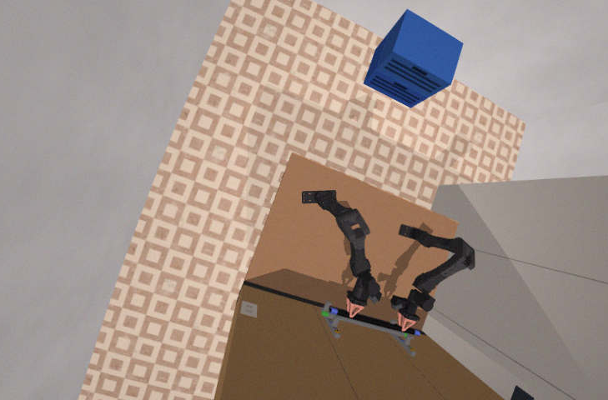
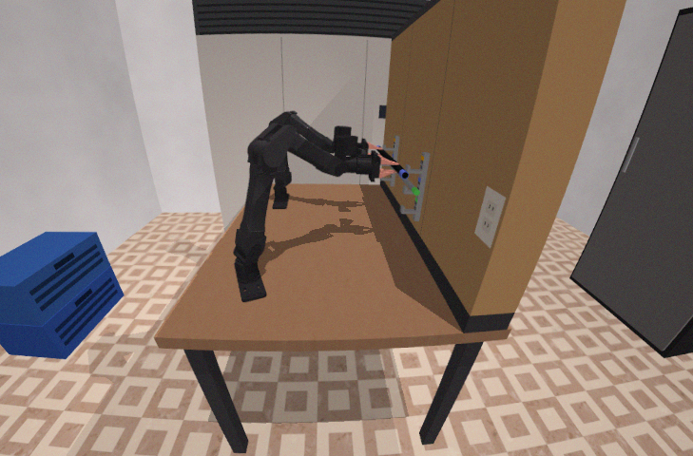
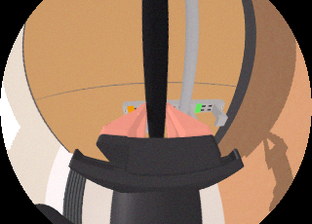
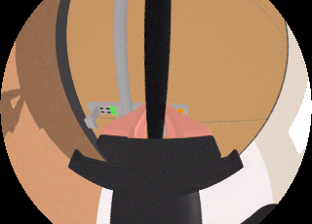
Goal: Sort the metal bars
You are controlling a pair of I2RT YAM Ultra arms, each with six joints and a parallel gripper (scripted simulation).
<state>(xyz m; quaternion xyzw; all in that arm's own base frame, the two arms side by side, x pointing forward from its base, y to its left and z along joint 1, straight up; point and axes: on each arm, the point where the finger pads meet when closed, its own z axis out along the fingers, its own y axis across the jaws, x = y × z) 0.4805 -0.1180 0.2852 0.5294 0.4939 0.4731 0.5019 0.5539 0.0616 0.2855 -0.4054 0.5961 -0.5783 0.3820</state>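
A black bar (image 1: 375,322) (image 3: 155,39) (image 4: 157,39) with blue ends is held level in front of the rack (image 2: 423,172), near the height of its top arms. My left gripper (image 1: 404,329) (image 3: 156,106) and my right gripper (image 1: 352,315) (image 2: 395,168) (image 4: 155,107) are both shut on it, towards its two ends. A grey bar (image 3: 191,39) (image 4: 121,39) with green ends lies on the middle arms, nearer the wall. The top labels (image 3: 131,109) (image 4: 180,111) are orange, the middle label (image 2: 419,180) blue, the lowest labels (image 3: 198,108) (image 4: 113,110) green.
The lowest rack arms (image 3: 220,117) (image 4: 91,118) carry no bar. The rack hangs on a brown wall (image 2: 481,134) at the back of the table (image 2: 315,300). A wall outlet (image 1: 248,309) (image 2: 490,217) is beside the rack. A blue cabinet (image 1: 413,56) stands on the floor.
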